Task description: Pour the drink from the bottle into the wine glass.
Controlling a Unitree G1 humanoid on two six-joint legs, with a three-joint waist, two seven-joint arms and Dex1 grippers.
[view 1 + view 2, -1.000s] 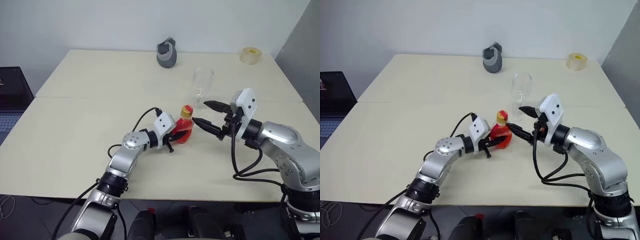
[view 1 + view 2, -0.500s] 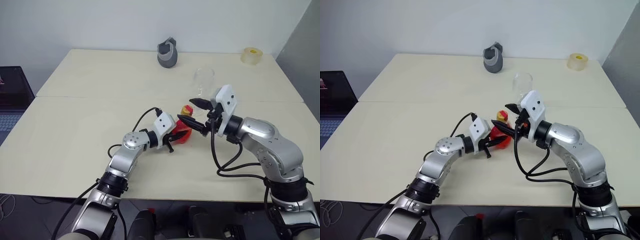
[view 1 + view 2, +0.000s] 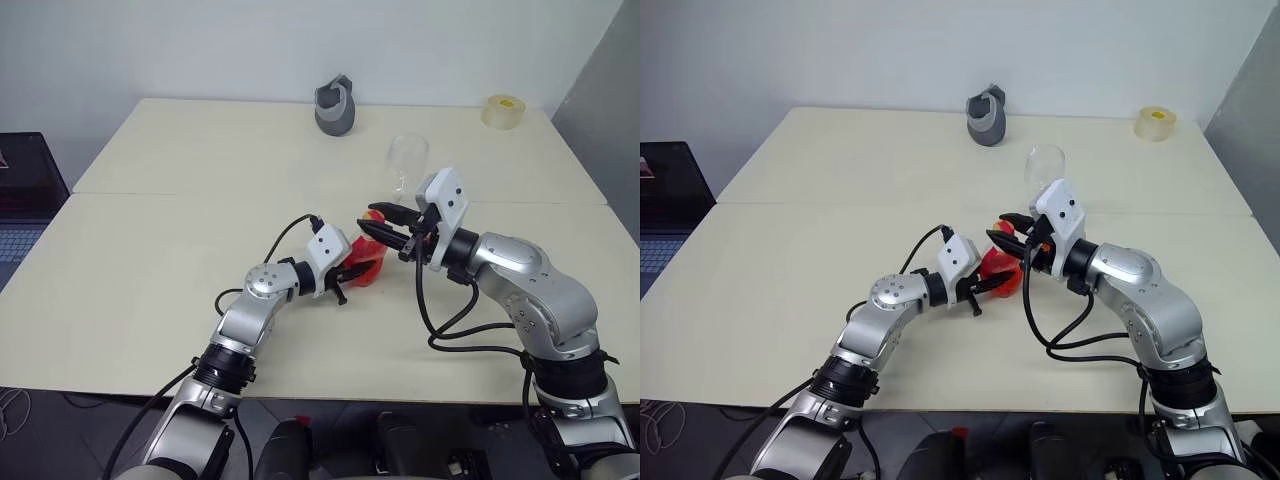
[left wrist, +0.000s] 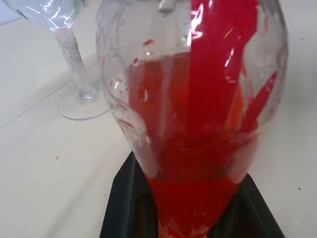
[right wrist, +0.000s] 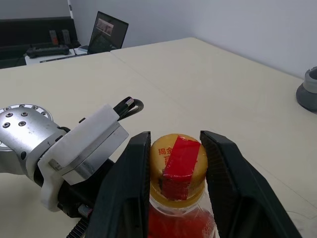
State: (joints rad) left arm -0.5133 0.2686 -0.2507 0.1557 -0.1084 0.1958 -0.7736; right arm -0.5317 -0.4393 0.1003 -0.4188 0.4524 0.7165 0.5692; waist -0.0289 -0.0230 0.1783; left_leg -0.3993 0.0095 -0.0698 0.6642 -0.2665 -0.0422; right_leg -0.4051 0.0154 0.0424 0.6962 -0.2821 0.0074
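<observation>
The left gripper (image 3: 352,275) is pinching the rounded lower body of the small clear plastic bottle (image 3: 367,262) with the thin red label strip, its two black fingers pressed against either side and holding it upright on the pale beige table (image 3: 180,230). The right gripper (image 5: 174,171) is sitting at the bottle's yellow cap with a red tape patch (image 5: 177,162), one black finger on each side of it and each lying right against its rim; whether they are truly squeezing it is hard to tell.

The translucent red-pink drink (image 4: 198,144) is filling the lower part of the bottle. In the head views only parts of the bottle are being hidden behind the two grippers, leaving much of its red body in view. The clear stemmed wine glass (image 3: 405,165) is standing upright on the table just behind the bottle, its stem and foot being covered there by the right arm; the left wrist view is showing its round foot (image 4: 83,102) with the bowl cut off.

A grey jug-like object (image 3: 334,108) and a roll of pale tape (image 3: 501,110) are sitting near the far edge, well apart from the bottle. Bare tabletop is lying open on the left and in front.
</observation>
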